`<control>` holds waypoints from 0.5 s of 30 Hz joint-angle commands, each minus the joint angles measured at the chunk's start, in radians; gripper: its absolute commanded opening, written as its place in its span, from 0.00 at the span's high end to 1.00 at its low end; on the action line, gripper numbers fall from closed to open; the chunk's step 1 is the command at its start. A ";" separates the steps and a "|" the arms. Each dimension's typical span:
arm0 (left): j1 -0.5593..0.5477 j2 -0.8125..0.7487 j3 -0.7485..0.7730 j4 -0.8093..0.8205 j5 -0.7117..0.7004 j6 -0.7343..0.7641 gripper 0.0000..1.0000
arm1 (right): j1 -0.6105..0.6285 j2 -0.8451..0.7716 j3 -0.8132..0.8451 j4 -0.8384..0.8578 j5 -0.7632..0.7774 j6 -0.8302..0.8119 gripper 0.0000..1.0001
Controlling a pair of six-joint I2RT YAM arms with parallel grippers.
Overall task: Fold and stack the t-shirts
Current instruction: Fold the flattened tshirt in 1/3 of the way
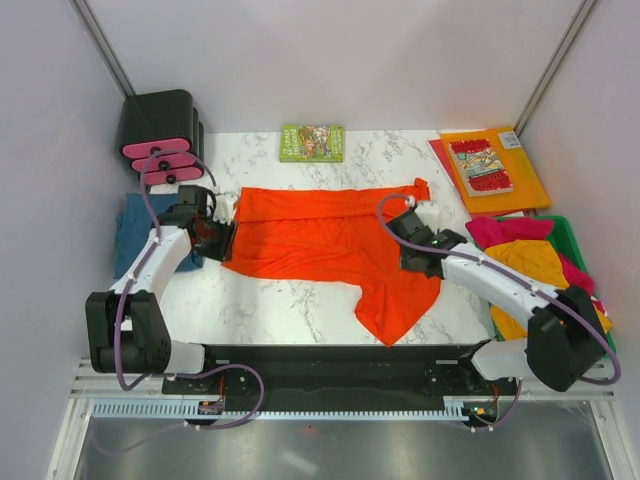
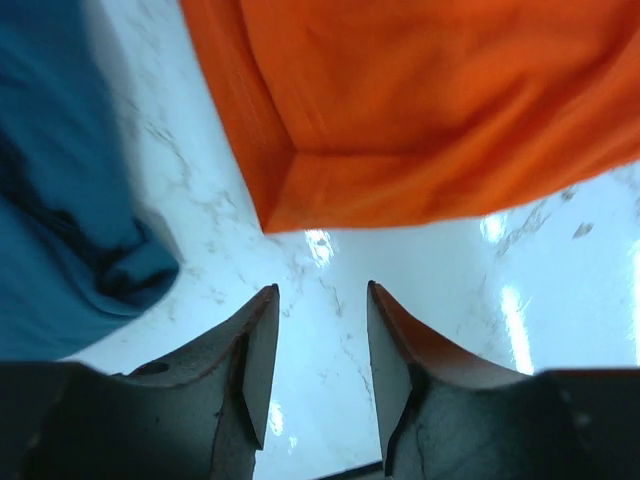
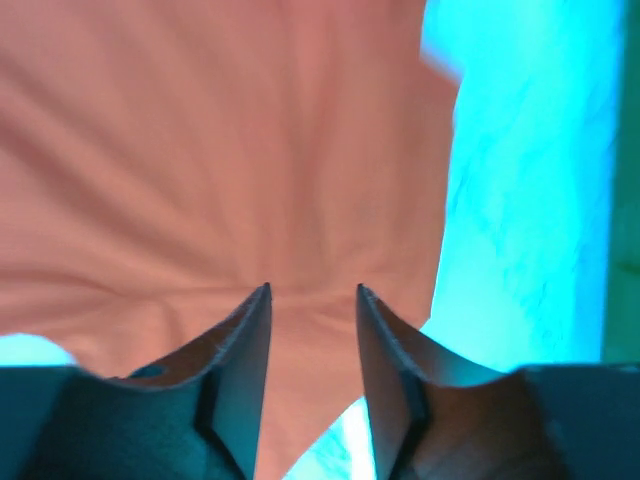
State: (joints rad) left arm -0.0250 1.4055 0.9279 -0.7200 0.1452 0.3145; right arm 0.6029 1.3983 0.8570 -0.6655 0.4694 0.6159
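Note:
A bright orange-red t-shirt (image 1: 320,240) lies spread across the middle of the marble table, with one lobe reaching toward the near edge. My left gripper (image 1: 226,240) is at the shirt's left corner, open and empty. In the left wrist view its fingertips (image 2: 322,288) hover over bare marble just short of the orange corner (image 2: 430,100). A crumpled teal-blue t-shirt (image 1: 135,235) (image 2: 50,200) lies to its left. My right gripper (image 1: 398,222) stands open above the shirt's right part, with orange cloth (image 3: 220,150) under its tips (image 3: 313,288) and nothing gripped.
A green bin (image 1: 575,235) at the right holds a mustard-yellow shirt (image 1: 530,265) and a magenta-pink one (image 1: 500,230). An orange folder (image 1: 525,185) with a comic book lies at the back right. A green book (image 1: 312,142) sits at the back middle, and a black-and-pink stand (image 1: 160,140) at the back left.

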 commanded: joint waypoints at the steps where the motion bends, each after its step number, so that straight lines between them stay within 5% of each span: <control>1: 0.017 -0.077 0.135 0.190 0.088 -0.106 0.50 | -0.078 -0.057 0.230 0.164 0.140 -0.025 0.52; 5: 0.016 0.070 0.282 0.217 0.094 -0.172 0.51 | -0.218 0.196 0.490 0.146 0.034 -0.135 0.58; 9: 0.011 0.341 0.497 0.170 0.097 -0.207 0.59 | -0.230 0.427 0.698 0.075 0.046 -0.147 0.86; 15: -0.004 0.510 0.580 0.160 0.094 -0.190 0.60 | -0.230 0.596 0.769 0.099 -0.006 -0.122 0.91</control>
State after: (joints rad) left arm -0.0147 1.8553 1.4631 -0.5297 0.2184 0.1528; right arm 0.3649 1.9465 1.5757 -0.5396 0.4911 0.4934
